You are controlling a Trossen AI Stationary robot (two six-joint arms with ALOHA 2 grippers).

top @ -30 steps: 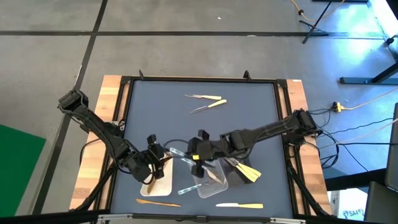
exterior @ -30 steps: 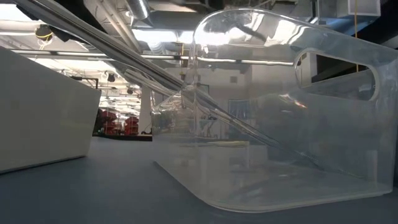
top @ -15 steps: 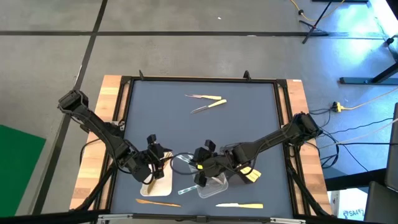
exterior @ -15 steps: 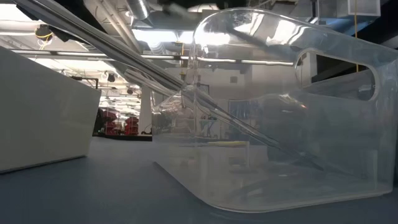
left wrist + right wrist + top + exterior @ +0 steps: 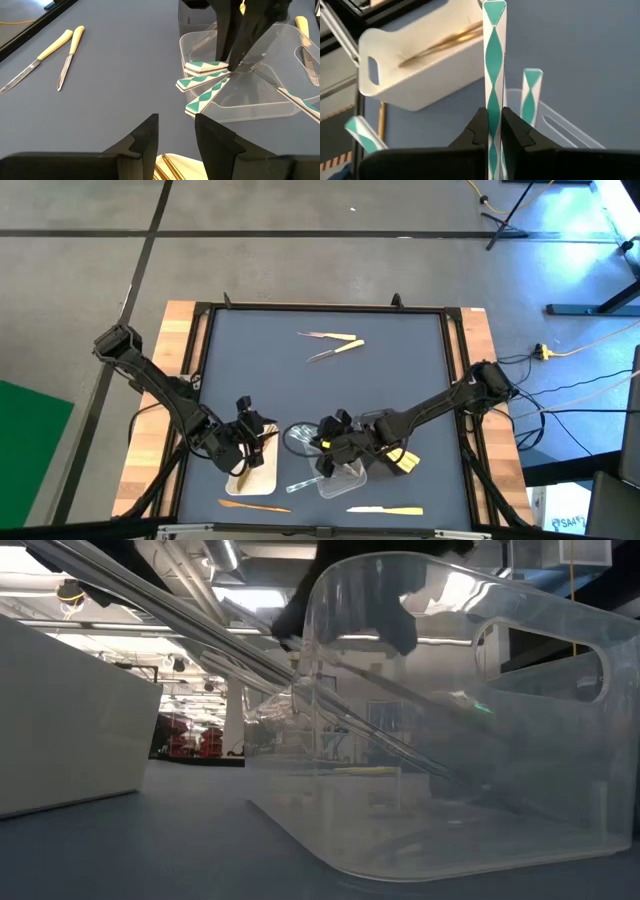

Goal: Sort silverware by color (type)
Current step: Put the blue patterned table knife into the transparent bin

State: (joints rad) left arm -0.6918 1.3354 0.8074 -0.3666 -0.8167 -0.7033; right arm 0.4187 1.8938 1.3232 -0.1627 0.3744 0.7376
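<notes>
My right gripper (image 5: 322,463) hangs over the clear tray (image 5: 345,480), shut on a metal utensil with a green-and-white diamond handle (image 5: 494,60). Two more such handles (image 5: 202,82) stick out over the tray's rim. My left gripper (image 5: 252,442) stands open above the white tray (image 5: 262,472), which holds brown wooden utensils (image 5: 445,40); nothing shows between its fingers (image 5: 175,145). Two cream-handled knives (image 5: 332,343) lie far back on the blue mat. The black tray (image 5: 388,462) holds cream utensils. My right gripper pinches the patterned handle (image 5: 493,117) between its two fingers, which slant down from above. The handle runs on ahead along the fingers, and its free end (image 5: 204,67) lies about level at the clear tray's rim. Whether it rests on the rim I cannot tell.
A wooden utensil (image 5: 255,504) and a cream one (image 5: 385,509) lie near the front edge. A green-and-white-handled utensil (image 5: 303,481) pokes out of the clear tray toward the left. The three trays stand side by side at the front; the mat's middle is bare.
My right gripper has come down over the clear tray, rolling as it went, still shut on the patterned utensil.
</notes>
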